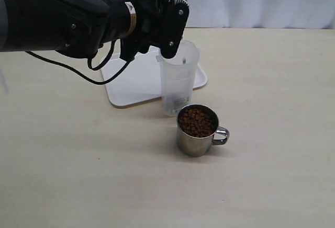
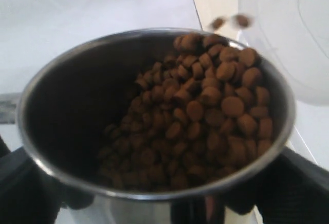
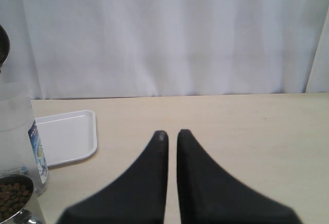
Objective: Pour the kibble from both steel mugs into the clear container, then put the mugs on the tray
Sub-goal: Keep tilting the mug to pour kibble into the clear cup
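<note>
Step in hand: the first pour; the kibble is only beginning to leave the held steel mug.
Left gripper: raised over the clear container, with jaws spread wide and clamped on the body of the held steel mug. The dark fingers show on either side of it in the left wrist view.
Held steel mug: tilted towards the clear container. Its pellets are heaped against the lower lip, and two loose pellets are in the air past the rim.
Clear container: upright on the table, just beside the near right corner of the tray. Its open rim sits under the tipped mug. Little or nothing shows inside it, though the wall is too cloudy to be sure.
Second steel mug: stands on the table just near of the container, full of kibble, with its handle pointing right. Nothing is gripping it.
Right gripper: fingers pressed together and holding nothing, raised over the table and well right of the container.
Tray: bare, far left of the container, with no mug on it yet.
Next move calls for: more tilt at the left wrist, probably, with the lip kept over the container's mouth so the stream does not spill onto the tray or table. Most of the task remains, judging by the full mugs.
</note>
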Motion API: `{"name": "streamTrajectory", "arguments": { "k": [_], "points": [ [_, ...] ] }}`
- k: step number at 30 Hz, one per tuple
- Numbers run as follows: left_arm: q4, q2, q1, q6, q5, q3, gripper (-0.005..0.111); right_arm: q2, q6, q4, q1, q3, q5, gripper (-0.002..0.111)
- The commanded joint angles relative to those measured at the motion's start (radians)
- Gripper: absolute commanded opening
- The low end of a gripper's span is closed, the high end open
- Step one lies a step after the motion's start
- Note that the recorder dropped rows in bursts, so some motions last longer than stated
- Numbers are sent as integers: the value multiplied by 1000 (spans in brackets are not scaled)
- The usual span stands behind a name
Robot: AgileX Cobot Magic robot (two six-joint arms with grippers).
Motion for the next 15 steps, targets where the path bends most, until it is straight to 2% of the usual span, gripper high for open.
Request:
{"name": "streamTrajectory", "arguments": {
  "k": [1, 15],
  "points": [
    [-3, -6, -3, -21, 19, -13, 0, -4, -5, -5, 3, 5, -2, 5],
    [-3, -6, -19, 34, 31, -13, 0, -4, -5, -5, 3, 5, -2, 5]
  ]
}}
